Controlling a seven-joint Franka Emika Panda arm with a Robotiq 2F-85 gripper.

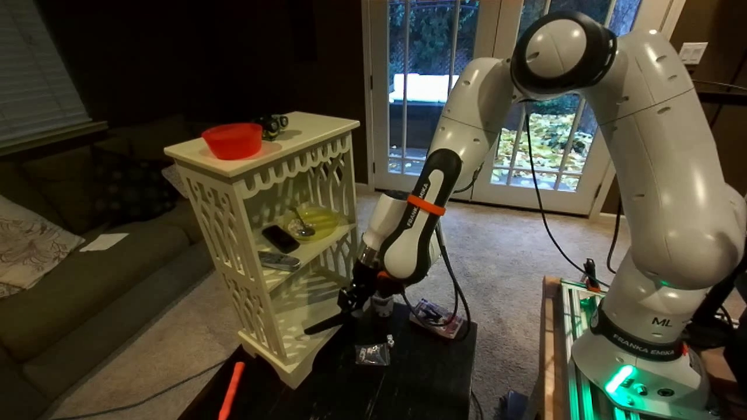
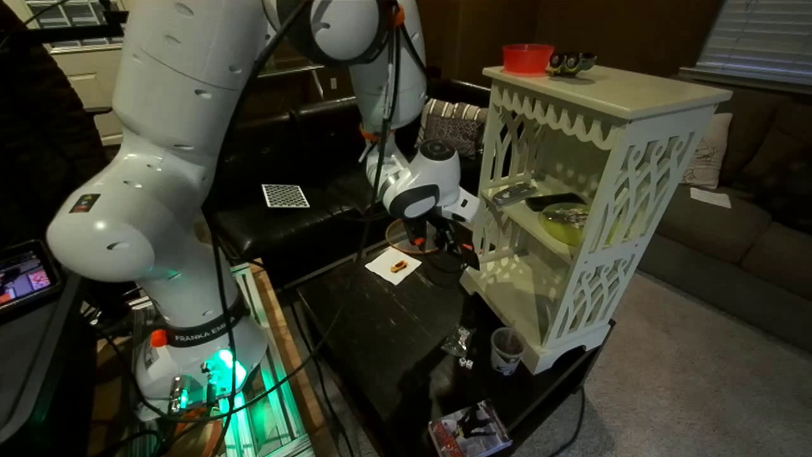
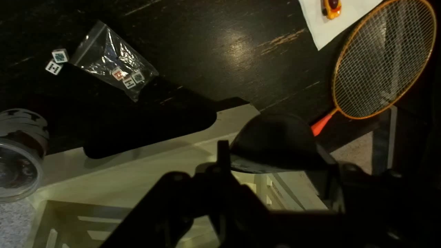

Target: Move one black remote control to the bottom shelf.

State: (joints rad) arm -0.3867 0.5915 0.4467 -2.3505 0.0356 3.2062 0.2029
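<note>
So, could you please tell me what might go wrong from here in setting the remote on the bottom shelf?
The remote juts from the gripper, so its free end could catch on the front of the bottom shelf and twist loose. Lifting the gripper too early might bump the middle shelf above, jolting the green bowl on it. A wide sideways swing could perhaps knock over the cup by the rack.

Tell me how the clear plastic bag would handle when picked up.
The bag would probably sag, its see-through film looking thin and creased. It may hang lopsided, since the small cubes inside sit bunched at one end.
</note>
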